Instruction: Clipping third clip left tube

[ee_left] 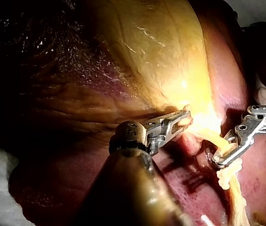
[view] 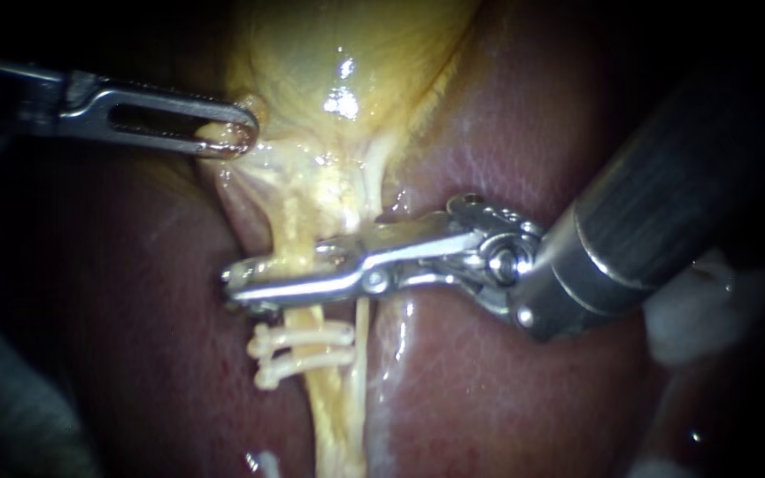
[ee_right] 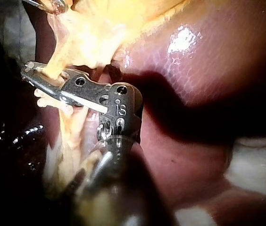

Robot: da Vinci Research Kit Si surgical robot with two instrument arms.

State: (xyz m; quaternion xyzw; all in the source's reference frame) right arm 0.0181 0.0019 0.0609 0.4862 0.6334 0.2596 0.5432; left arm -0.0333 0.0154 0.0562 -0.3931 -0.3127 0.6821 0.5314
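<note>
Endoscope view shows our right instrument (view: 241, 281) lying crosswise to the upright left tube (view: 294, 232), its jaws closed on it from both sides just above the clips (view: 307, 347), while our left instrument (view: 232, 133) grips the gallbladder (view: 347, 53).

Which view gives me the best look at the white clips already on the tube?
The endoscope view: both clips lie in plain sight across the tube, just below the right instrument. The left wrist view shows them as one pale lump beside that instrument's tip. The right wrist view shows only a pale edge behind it.
</note>
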